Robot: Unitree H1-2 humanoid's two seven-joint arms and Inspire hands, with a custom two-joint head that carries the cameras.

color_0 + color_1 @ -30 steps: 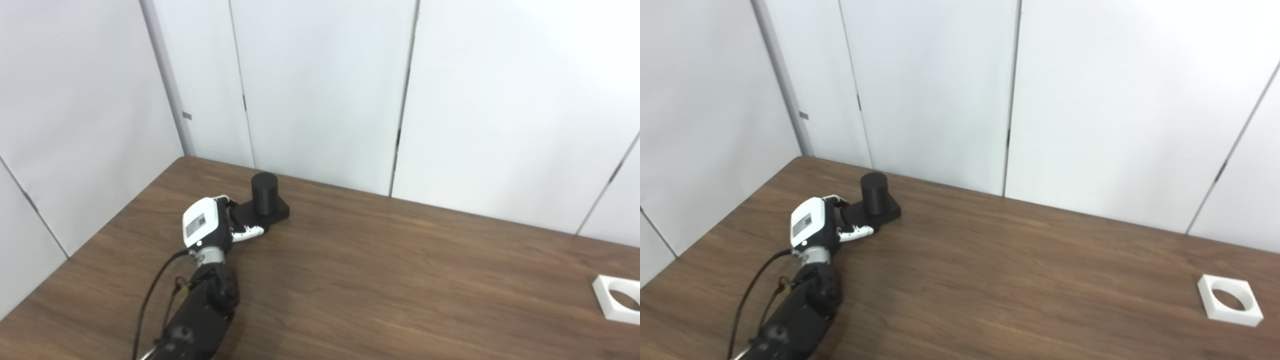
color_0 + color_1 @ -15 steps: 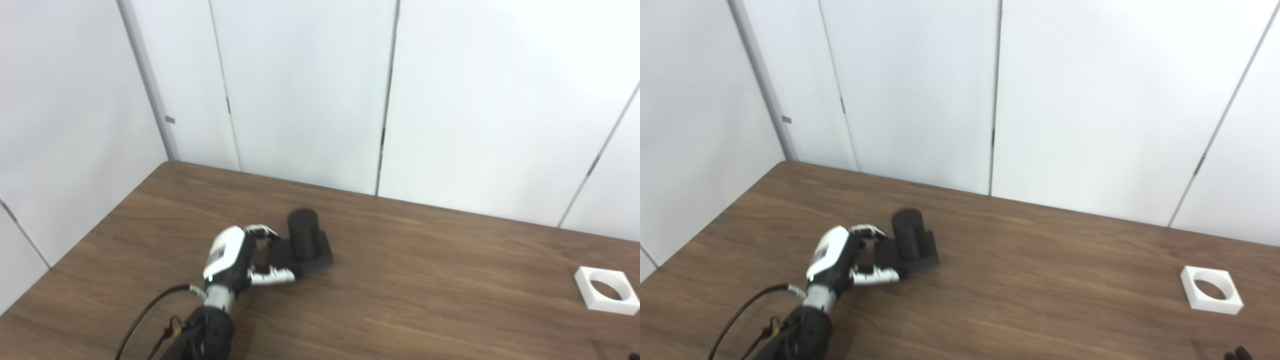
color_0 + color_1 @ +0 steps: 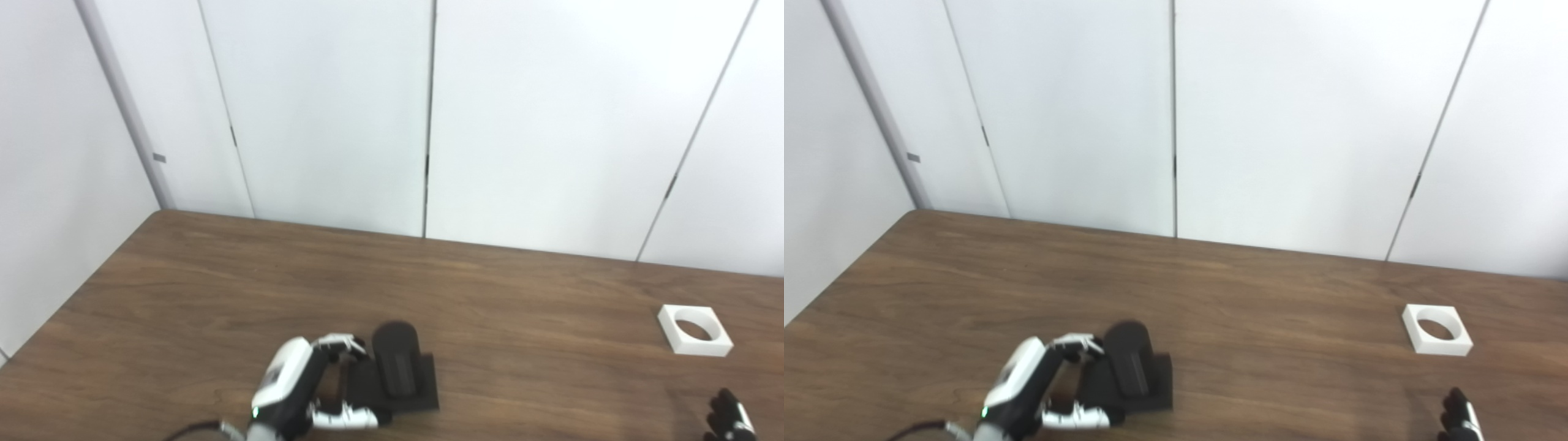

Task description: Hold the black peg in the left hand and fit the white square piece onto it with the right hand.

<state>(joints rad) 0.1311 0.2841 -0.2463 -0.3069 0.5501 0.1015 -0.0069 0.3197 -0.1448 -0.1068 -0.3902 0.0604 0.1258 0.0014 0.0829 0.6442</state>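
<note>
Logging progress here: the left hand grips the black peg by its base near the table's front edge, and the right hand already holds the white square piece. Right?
Not quite. The left hand does grip the black peg by its base, but the white square piece lies untouched on the table; the right eye view shows the right hand short of it.

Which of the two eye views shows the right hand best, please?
The left eye view, slightly: more of the right hand clears the bottom edge there. The right eye view shows its dark fingers and a white strip too.
</note>
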